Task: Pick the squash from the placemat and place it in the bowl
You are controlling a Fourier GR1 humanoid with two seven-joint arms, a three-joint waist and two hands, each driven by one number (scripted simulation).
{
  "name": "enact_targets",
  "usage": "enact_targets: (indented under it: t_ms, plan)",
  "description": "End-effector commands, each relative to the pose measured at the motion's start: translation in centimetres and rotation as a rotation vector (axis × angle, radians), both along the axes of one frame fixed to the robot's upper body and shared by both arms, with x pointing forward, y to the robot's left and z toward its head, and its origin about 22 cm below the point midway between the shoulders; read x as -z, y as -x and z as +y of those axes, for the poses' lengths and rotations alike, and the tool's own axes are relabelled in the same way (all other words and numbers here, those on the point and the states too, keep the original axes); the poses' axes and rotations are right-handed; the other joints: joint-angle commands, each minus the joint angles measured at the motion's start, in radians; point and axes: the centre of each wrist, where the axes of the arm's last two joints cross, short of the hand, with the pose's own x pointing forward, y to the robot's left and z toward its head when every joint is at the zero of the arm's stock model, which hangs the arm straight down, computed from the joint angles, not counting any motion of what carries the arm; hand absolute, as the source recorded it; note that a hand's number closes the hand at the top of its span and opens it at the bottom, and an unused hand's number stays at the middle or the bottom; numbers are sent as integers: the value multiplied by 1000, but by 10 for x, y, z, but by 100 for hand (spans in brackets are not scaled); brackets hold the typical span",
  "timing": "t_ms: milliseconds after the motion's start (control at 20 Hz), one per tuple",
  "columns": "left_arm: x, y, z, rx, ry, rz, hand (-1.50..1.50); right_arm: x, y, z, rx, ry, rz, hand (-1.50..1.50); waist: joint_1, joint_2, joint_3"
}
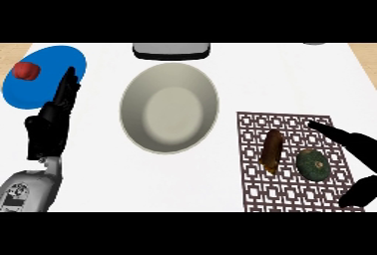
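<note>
A white counter was seen from above. Near its middle a pale, greyish bowl stood upright with nothing in it. At the right a placemat with a brown lattice pattern lay flat. On the placemat two things were found side by side: a long brown item, perhaps a sausage or a bread stick, lying roughly lengthwise, and to its right the squash, round and dark green with a pale spot at its centre. The squash lay on the mat, well apart from the bowl.

The right hand was held at the right edge, over the mat. One finger was stretched toward the upper left, above the squash, and the thumb was seen lower, beside the mat's lower right corner. The fingers were spread apart with the squash lying in front of the gap; nothing was clasped, and no contact with the squash could be made out.

The left hand was shown at the left, fingers straight, together and pointing up, its tips overlapping the edge of a blue plate. A small red item lay on that plate. Nothing was held by this hand. At the top edge, beyond the bowl, a grey and dark object was partly seen.
</note>
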Motion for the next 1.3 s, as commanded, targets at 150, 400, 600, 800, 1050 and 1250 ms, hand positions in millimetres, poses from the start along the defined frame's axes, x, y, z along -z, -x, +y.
enact_targets:
  t_ms: [150, 400, 600, 800, 1050, 1250]
  plan:
    - [-2, -12, 16, -4, -9, -29, 0, 17, -26, 0, -2, -11, 23, -150, 3, 2, 0]
    - [-15, 1, -13, 4, -4, 9, 0, 33, -5, 4, -14, 0, 22, -150, -3, -1, 0]
    - [-29, 0, 9, 7, -5, 7, 0, 65, -19, 12, -110, 55, 15, 150, 6, 1, 1]
    - [-8, -1, 11, -8, 11, -4, 0, 72, -23, 15, -105, 51, -71, 150, 2, 0, 0]
    - [-7, -15, -9, -12, -5, -6, 0, 65, -15, 17, -103, -3, -97, 150, -5, 0, 0]
    - [-23, 2, 18, 0, -5, 0, 0, 63, -8, 22, -120, -34, -144, 150, -3, -2, 0]
